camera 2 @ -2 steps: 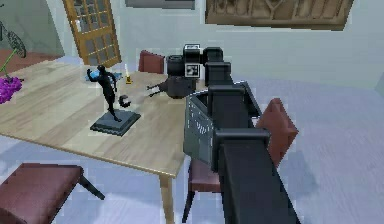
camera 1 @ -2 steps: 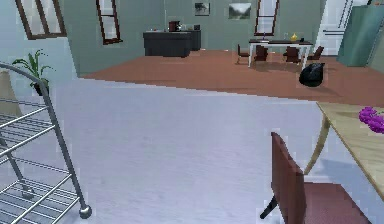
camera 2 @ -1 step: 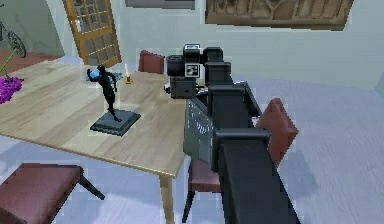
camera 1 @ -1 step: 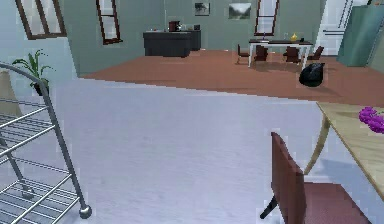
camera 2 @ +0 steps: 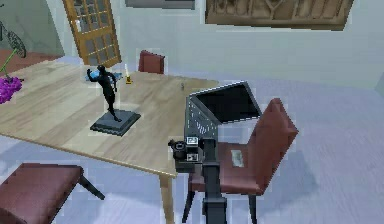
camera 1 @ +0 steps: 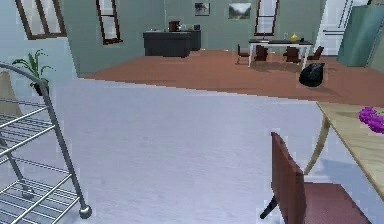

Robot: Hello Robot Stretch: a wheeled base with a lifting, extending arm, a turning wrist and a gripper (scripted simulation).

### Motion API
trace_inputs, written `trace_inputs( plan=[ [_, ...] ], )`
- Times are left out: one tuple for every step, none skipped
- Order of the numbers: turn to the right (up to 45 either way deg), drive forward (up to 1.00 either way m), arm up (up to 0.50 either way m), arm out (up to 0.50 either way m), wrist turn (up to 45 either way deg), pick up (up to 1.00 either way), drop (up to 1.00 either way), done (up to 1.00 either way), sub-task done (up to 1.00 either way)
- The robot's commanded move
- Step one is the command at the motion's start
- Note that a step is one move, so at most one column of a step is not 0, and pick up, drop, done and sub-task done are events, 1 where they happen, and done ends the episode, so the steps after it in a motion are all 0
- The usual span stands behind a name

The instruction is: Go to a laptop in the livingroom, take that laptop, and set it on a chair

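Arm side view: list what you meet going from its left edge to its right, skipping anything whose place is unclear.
purple flowers → dark statuette on the table → chair beyond the table → laptop → red-brown chair

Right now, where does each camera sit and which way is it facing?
Forward view: on the robot, facing ahead and somewhat down across pale floor toward a far dining set.
Arm side view: on the robot's body, facing out sideways at a wooden table, laptop and red-brown chair; the arm and claw rise from the bottom.
Shared: purple flowers, at the forward view's right edge and the arm side view's left edge.
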Motion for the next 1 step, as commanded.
trace_inputs(
  plan=[
    [0.0,0.0,0.0,0.0,0.0,1.0,0.0,0.0,0.0]
  ],
)
